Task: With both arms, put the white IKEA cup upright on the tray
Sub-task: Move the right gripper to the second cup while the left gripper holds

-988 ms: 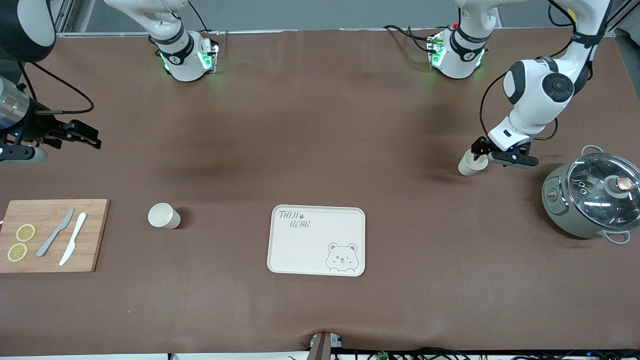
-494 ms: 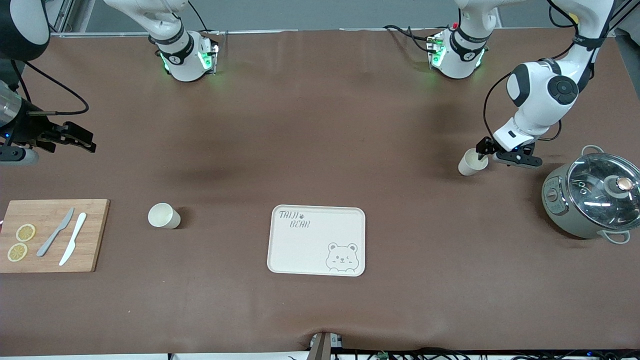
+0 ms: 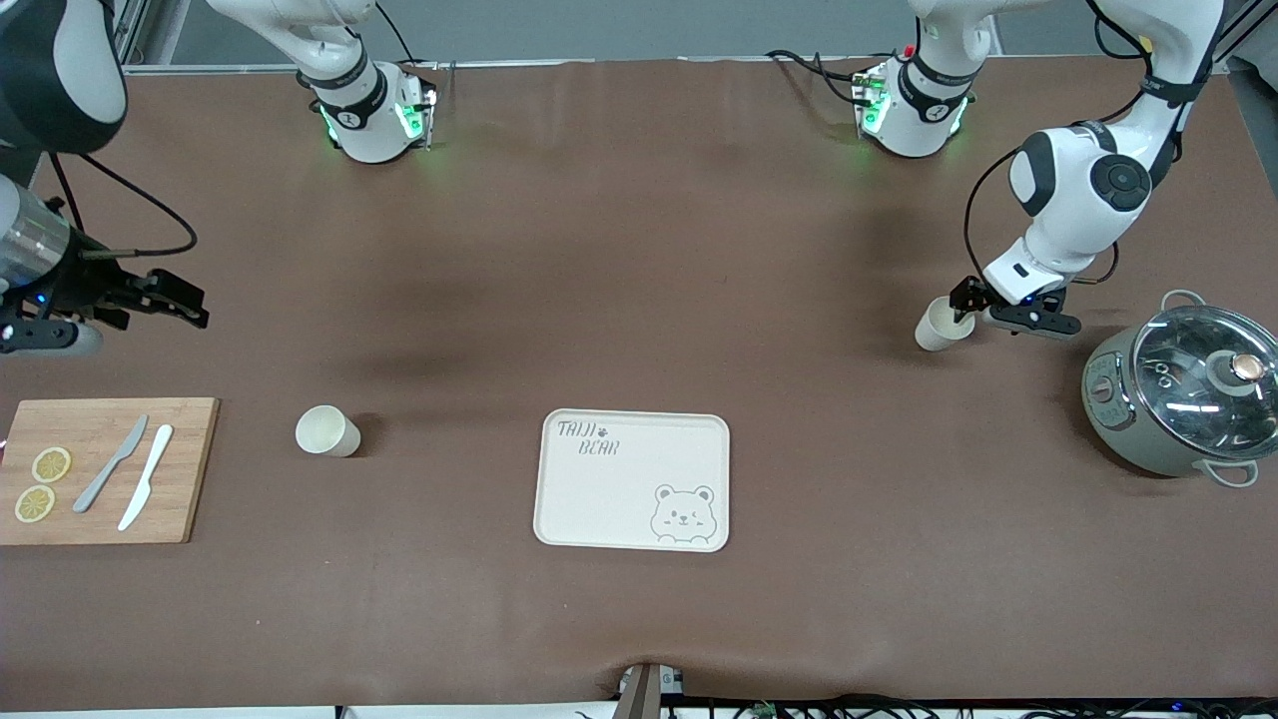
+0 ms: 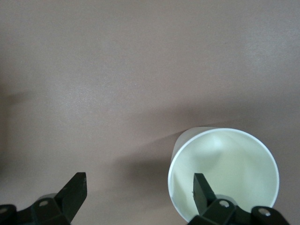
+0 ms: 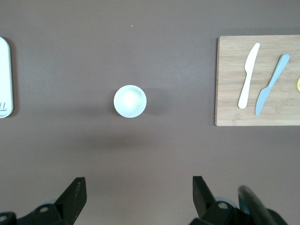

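Hovering above the tabletop near the edge at my right arm's end, my right gripper (image 3: 190, 305) hangs with its fingers spread apart and nothing between them. Closer to the front camera along that same edge lies the wooden cutting board (image 3: 185, 469), carrying two lemon slices (image 3: 42, 484), a grey knife (image 3: 110, 463) and a white knife (image 3: 146, 490). Just beside the board, toward the middle of the table, one white cup (image 3: 326, 431) stands upright on the brown tabletop (image 3: 639, 250); my right wrist camera looks straight down into it (image 5: 130, 101), with my fingers (image 5: 75, 197) well clear of it.

The tray (image 3: 599, 499) sits about midway along the table, toward the edge nearest the front camera, its bear face at the corner closest to my left arm's end, and nothing stands on it.

Toward my left arm's end, a second white cup (image 3: 937, 326) stands upright, farther from the front camera than the tray and well apart from it. My left gripper (image 3: 963, 305) is down at its rim, fingers spread wide; in my left wrist view one finger (image 4: 201, 190) reaches inside the cup's mouth (image 4: 234, 164) while the other (image 4: 75, 192) stays outside, clear of the wall. Near the table's edge at that end stands a grey-green cooking pot (image 3: 1148, 429) with a glass lid (image 3: 1203, 379).
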